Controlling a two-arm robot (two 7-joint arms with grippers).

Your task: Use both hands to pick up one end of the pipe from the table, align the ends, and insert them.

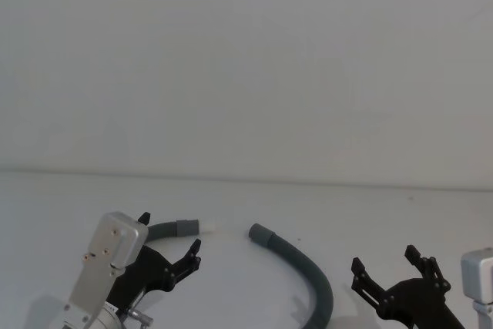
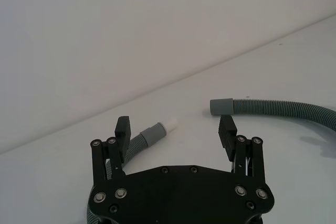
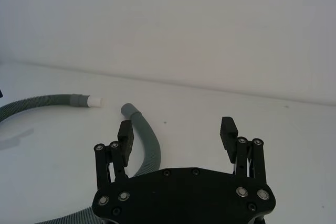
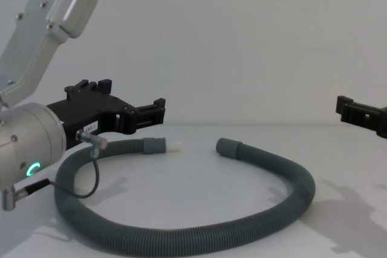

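The pipe (image 4: 181, 237) lies in an open loop on the white table (image 4: 199, 191). Its two ends face each other with a small gap between them. One end is a grey cuff with a white spigot tip (image 1: 208, 227) (image 2: 169, 128). The other is a plain hollow cuff (image 1: 260, 233) (image 3: 128, 109). My left gripper (image 1: 171, 233) (image 2: 175, 127) is open, hovering well above the table on the near side of the spigot end without touching it. My right gripper (image 1: 384, 260) (image 3: 177, 128) is also open and empty, raised to the right of the pipe's curved right section (image 1: 312, 271).
A thin black cable (image 4: 91, 176) hangs from the left wrist over the pipe's left side. The table's far edge (image 1: 246, 179) meets a plain white wall. Bare table lies inside the loop and beyond the two ends.
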